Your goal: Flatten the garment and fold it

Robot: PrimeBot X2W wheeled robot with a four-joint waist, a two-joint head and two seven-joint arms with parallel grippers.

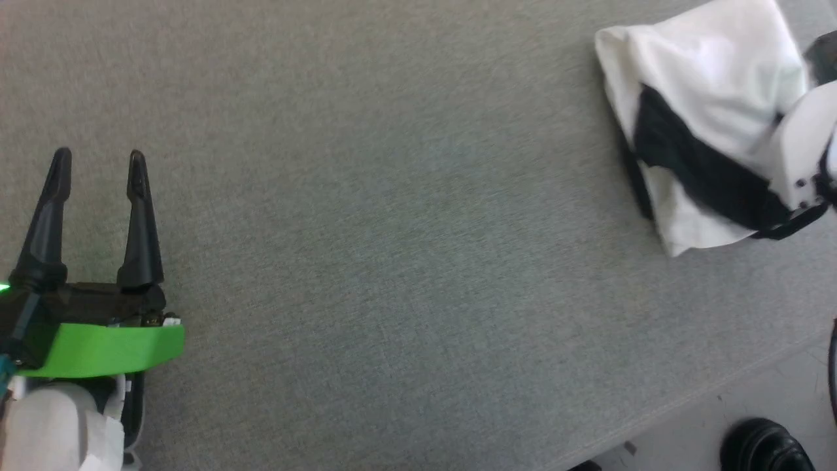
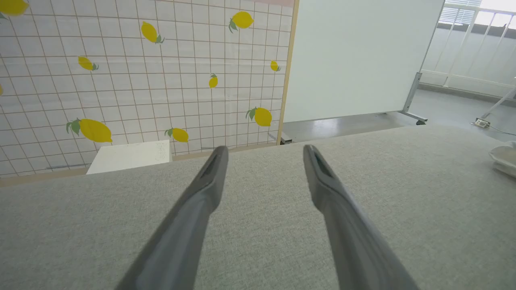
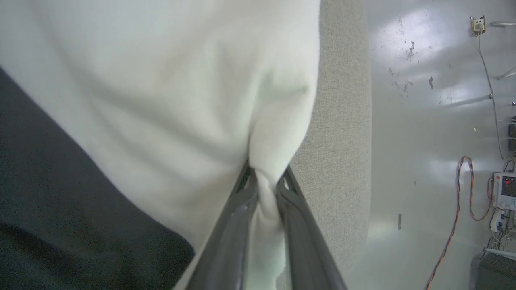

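The garment (image 1: 703,98), white with a black sleeve band, lies bunched and partly folded at the upper right of the grey table (image 1: 392,229). In the right wrist view my right gripper (image 3: 266,177) is shut on a pinch of the garment's white cloth (image 3: 181,100), with black fabric to its left. The right arm's pale forearm (image 1: 811,137) overlaps the garment at the frame's right edge. My left gripper (image 1: 98,163) stands open at the lower left, far from the garment, nothing between its fingers. The left wrist view shows the left gripper (image 2: 264,151) over bare table and a white edge of the garment (image 2: 506,159).
The table's near edge (image 1: 686,405) runs diagonally at the lower right, with floor and a black shoe (image 1: 765,448) beyond it. Past the far table edge stand a lemon-print tiled screen (image 2: 141,80) and a white board (image 2: 354,56). Cables and devices (image 3: 500,193) lie on the floor.
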